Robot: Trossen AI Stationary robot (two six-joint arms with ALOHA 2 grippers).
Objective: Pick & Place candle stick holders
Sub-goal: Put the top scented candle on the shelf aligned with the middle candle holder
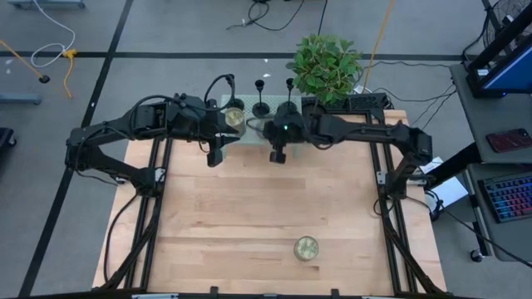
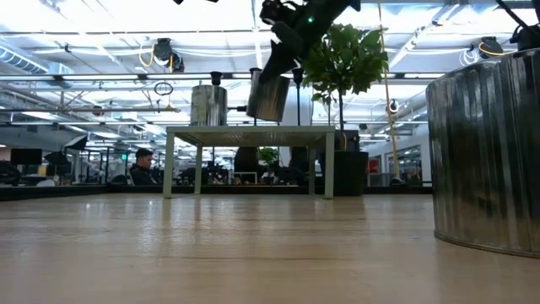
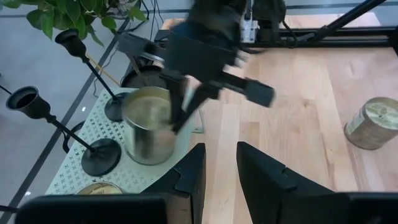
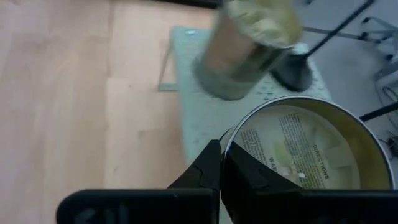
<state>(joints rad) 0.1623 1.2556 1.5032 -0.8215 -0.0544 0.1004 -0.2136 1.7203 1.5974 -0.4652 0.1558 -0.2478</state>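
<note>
Three black candle stick holders (image 1: 260, 105) (image 1: 290, 86) (image 1: 233, 83) stand by their disc bases on a pale perforated platform (image 1: 249, 137) at the table's far edge. Two of them show in the left wrist view (image 3: 99, 155) (image 3: 115, 107). My right gripper (image 4: 221, 163) is shut on a metal candle tin (image 3: 148, 127) over the platform, beside the holders. A second tin (image 1: 235, 118) stands on the platform. My left gripper (image 3: 221, 163) is open and empty, over the table at the platform's near edge. My right gripper pinches the tin's rim (image 4: 229, 142) on the side toward the table's front, one finger inside the tin and one outside. The fingers come slanting down from above. In the low view the tin (image 2: 268, 95) hangs tilted, just above the platform.
A third tin (image 1: 306, 247) stands on the wooden table near its front edge; it looms large in the low view (image 2: 485, 152). A potted plant (image 1: 326, 65) stands behind the platform at the far right. Bare wood lies between the platform and the front tin.
</note>
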